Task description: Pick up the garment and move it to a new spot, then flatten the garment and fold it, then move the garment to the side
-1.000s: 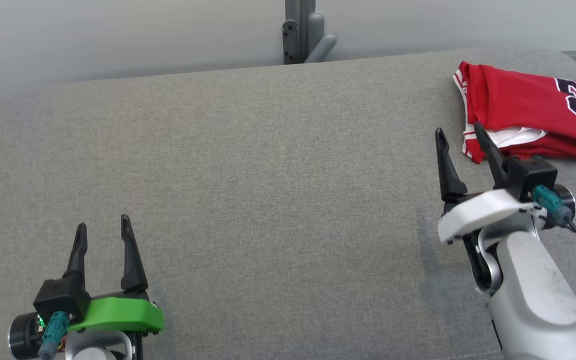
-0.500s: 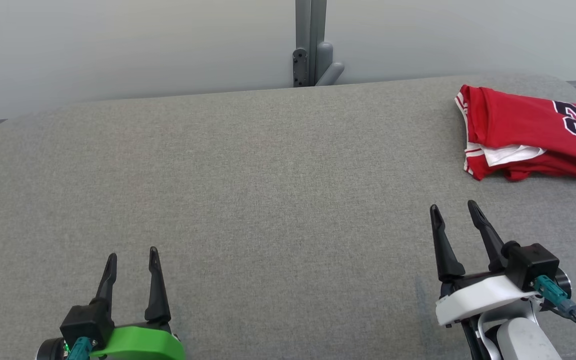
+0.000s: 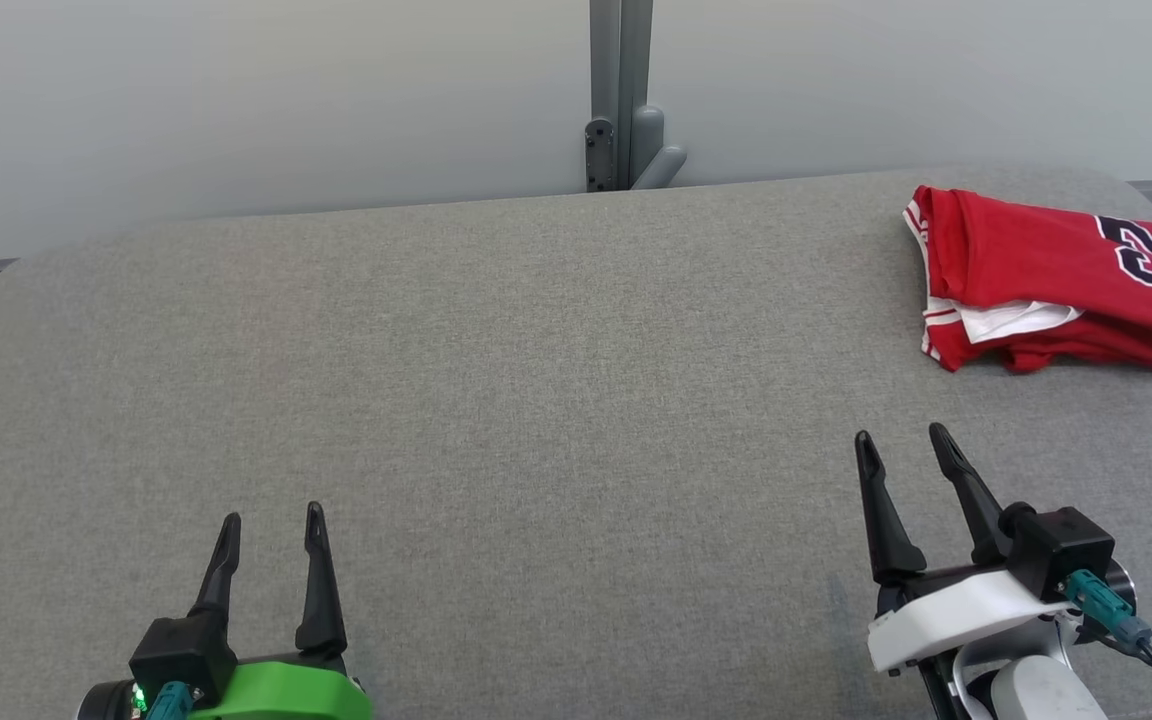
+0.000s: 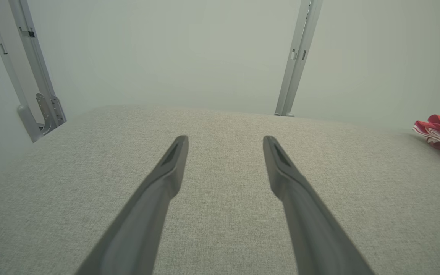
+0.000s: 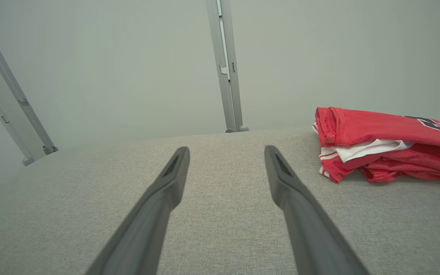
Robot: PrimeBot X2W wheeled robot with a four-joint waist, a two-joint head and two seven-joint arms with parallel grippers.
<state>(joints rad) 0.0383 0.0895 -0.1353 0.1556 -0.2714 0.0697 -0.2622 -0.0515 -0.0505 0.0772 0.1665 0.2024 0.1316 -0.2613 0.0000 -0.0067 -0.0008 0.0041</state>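
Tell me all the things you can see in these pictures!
garment: one, red with white trim and a dark number, lying folded at the table's far right
padded table: one, grey fabric, stretching across the scene
metal posts: two, grey, standing behind the table's far edge
wall: one, pale, behind the table
left gripper: one, dark fingers on a green mount, open and holding nothing, lower left over bare table
right gripper: one, dark fingers on a white mount, open and holding nothing, lower right, near the garment but apart from it
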